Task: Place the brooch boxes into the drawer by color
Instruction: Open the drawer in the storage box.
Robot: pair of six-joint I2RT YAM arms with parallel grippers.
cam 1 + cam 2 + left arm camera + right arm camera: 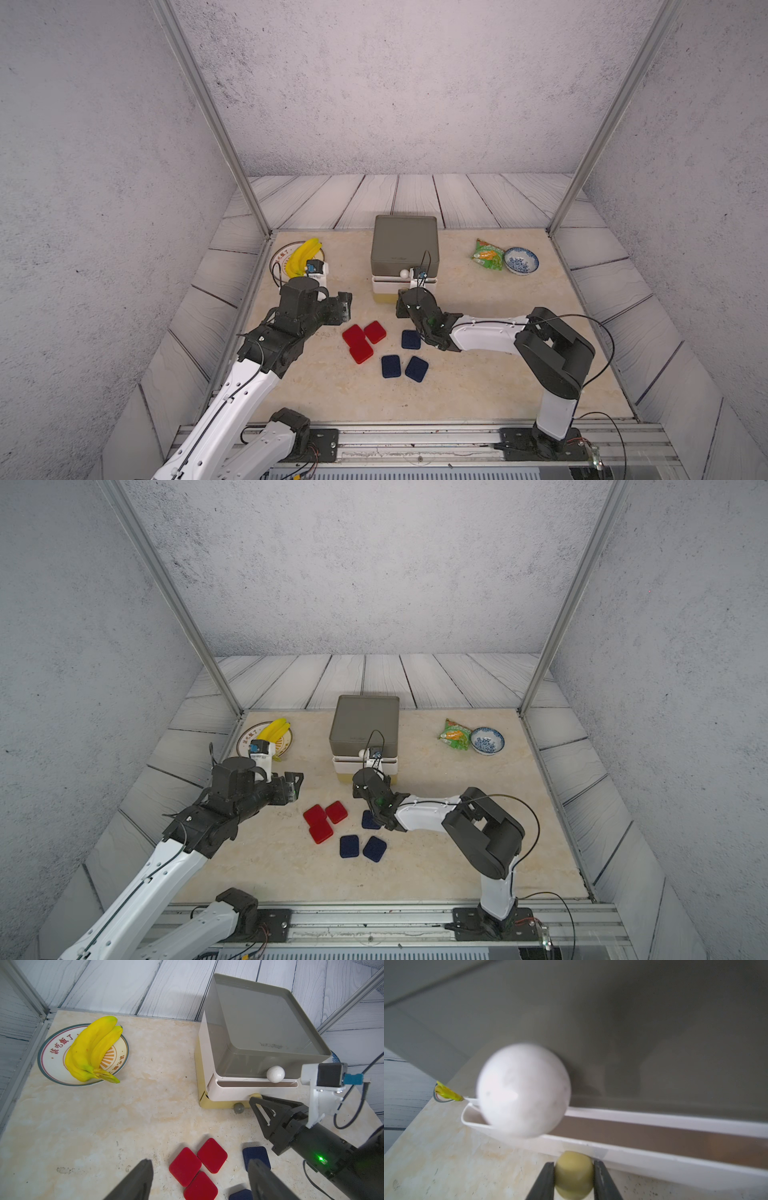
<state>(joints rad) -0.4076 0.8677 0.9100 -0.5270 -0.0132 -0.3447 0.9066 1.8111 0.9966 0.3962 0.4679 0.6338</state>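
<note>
Right gripper [574,1164] pinches the yellow knob [574,1176] on the white tier [228,1093] of the drawer [405,241]; that tier stands slightly pulled out, so opening it looks like the step in hand. Next comes a straight outward pull. 3 red brooch boxes [354,334] and 3 navy brooch boxes [391,366] lie just in front. The left gripper [345,301] hovers spread and empty.

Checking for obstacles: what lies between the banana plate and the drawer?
Nothing. In the left wrist view, only bare table runs from the plate to the drawer.
</note>
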